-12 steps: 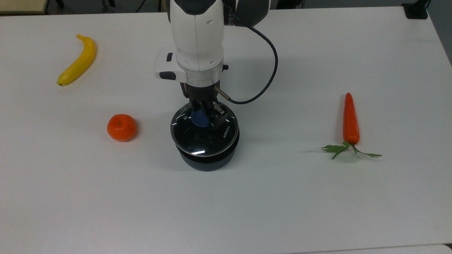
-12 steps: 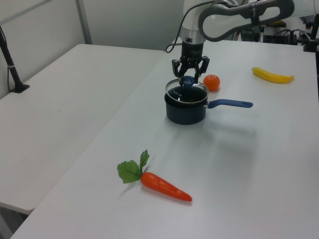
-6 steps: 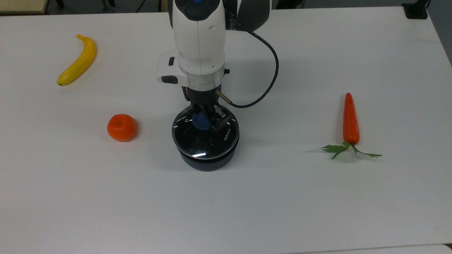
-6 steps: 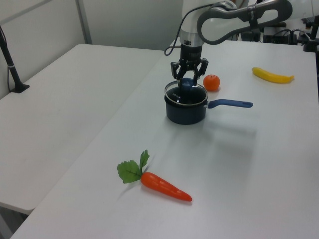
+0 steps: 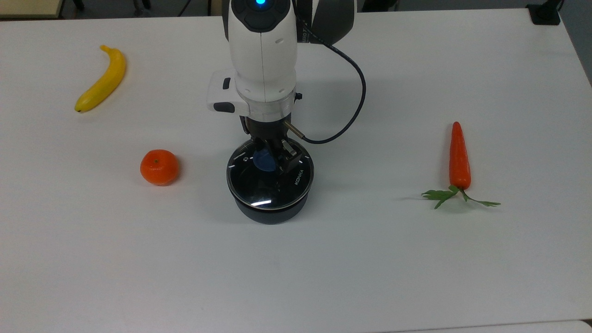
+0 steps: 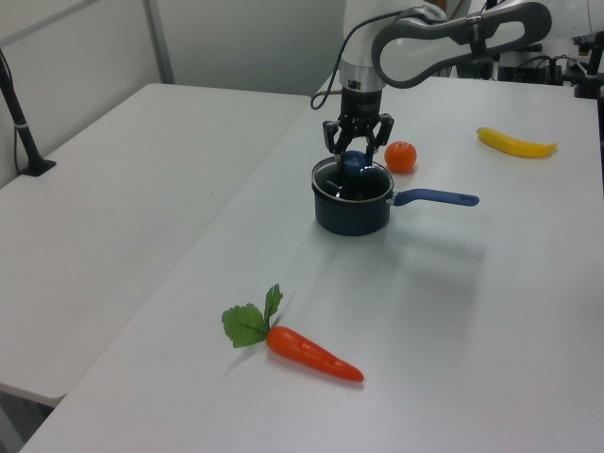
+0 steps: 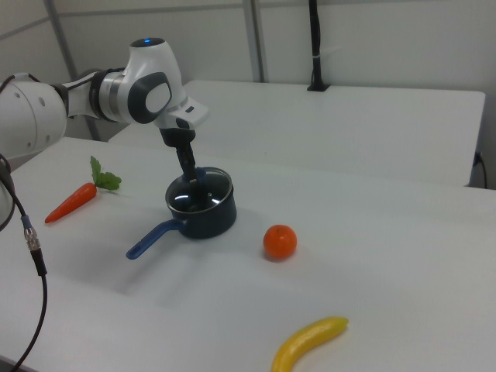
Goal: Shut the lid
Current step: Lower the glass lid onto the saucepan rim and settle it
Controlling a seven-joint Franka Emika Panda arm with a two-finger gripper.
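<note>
We keep our gripper (image 5: 267, 159) pinching the lid (image 5: 269, 178) by its knob at the glass's centre, seating it squarely on the saucepan (image 6: 352, 209).

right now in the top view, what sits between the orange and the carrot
In the top view the saucepan, with the lid on it, stands between the orange and the carrot. The gripper is at the lid's blue knob. The rest is bare table.

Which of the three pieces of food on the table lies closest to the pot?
The round orange. It sits just off the pot at the top view's left, while the banana and the carrot lie much farther out.
</note>
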